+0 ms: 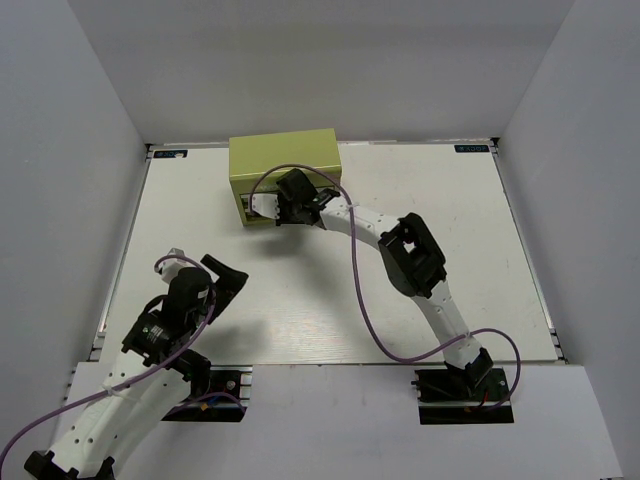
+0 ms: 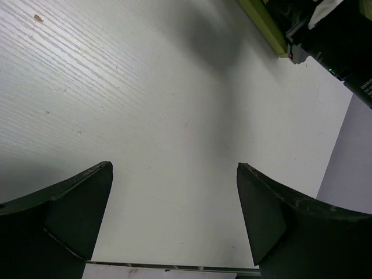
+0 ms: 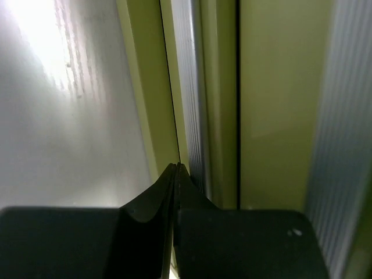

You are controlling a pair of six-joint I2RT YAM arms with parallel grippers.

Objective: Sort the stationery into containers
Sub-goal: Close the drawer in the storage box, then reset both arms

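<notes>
My right claw (image 3: 176,174), pinched shut lower-middle against the tool chest (image 3: 279,116) front, might skid off and shove it back; left claw (image 2: 174,168) hangs open.

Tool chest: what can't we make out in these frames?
Top external: front of the tool chest and its drawers, hidden behind the right gripper; open or closed unclear.
Right wrist: too close; only yellow-green panels and a silver strip show; which drawer, cannot tell.
Left wrist: chest cut off by the top edge.
Pens: none visible in any view.
</notes>
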